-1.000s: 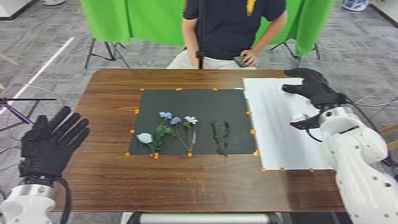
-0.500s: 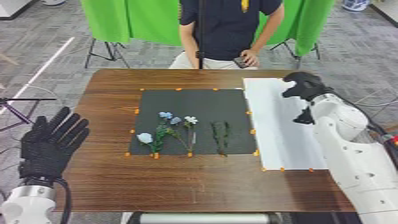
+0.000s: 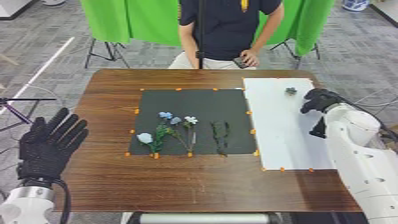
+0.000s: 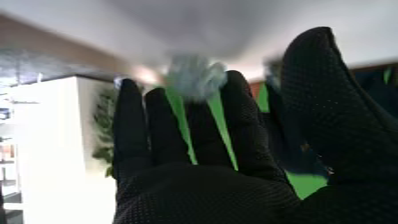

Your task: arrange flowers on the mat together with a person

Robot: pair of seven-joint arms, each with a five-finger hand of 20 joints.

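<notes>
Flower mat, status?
Right hand open over white sheet; left hand open, left of black mat. Flowers on mat, one bloom on sheet. Nothing visibly blocking.

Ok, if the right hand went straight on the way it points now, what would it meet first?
Likely the small flower on the white sheet, just ahead of the right hand. Depth is unclear, so it could touch the sheet first.

Prob. robotics lab: grn backdrop (image 3: 133, 20) on blk stands (image 3: 118, 54), gry flr (image 3: 53, 70), wht robot arms (image 3: 360, 162) at tbl (image 3: 178, 185).
</notes>
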